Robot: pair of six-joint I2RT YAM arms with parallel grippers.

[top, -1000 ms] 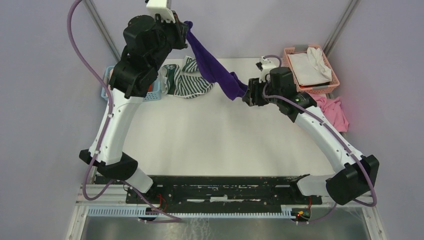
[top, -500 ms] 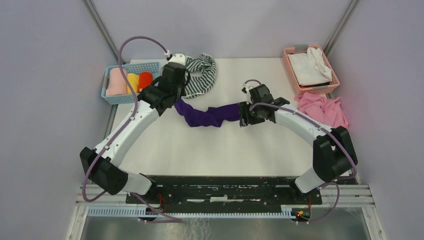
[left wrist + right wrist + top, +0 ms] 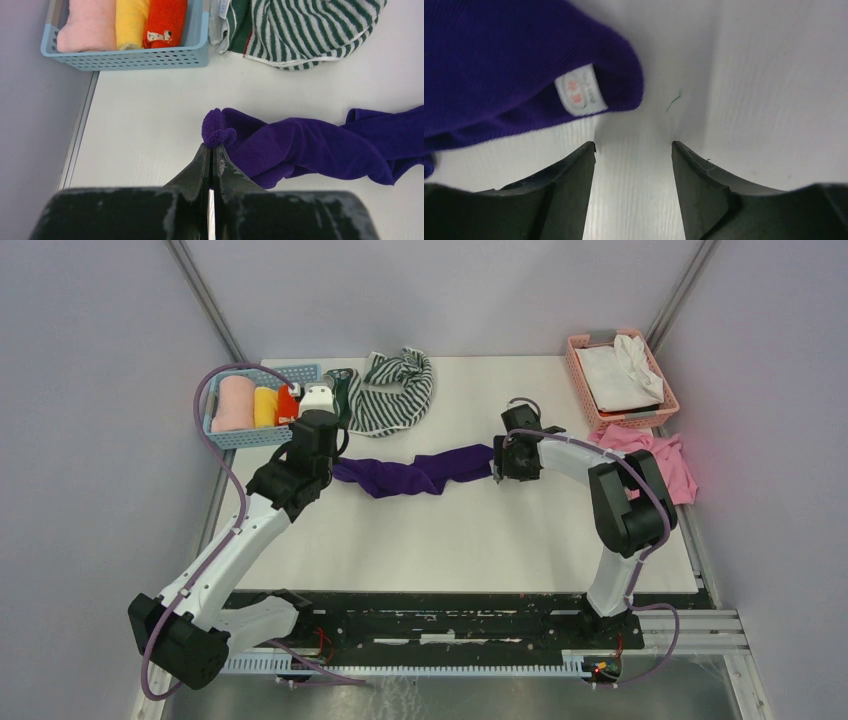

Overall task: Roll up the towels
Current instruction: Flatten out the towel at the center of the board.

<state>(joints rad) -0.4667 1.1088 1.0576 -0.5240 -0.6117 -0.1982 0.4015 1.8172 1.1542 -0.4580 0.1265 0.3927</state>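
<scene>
Left gripper (image 3: 212,149): pinches a corner of the purple cloth (image 3: 310,150).
Right gripper (image 3: 634,145): jaws wide, empty.
Table (image 3: 450,540): you spread the cloth flat here, then roll.

The left gripper (image 3: 211,148) is pinched tight on the purple cloth (image 3: 310,150); the right gripper (image 3: 634,146) is spread apart, seemingly holding nothing.

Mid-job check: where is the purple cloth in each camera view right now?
Top external: purple cloth strung left to right, mid-picture.
Left wrist: centre to right edge, its end pinched by the left gripper.
Right wrist: upper left, white label showing.
Shared landmark: the white table under it.
</scene>
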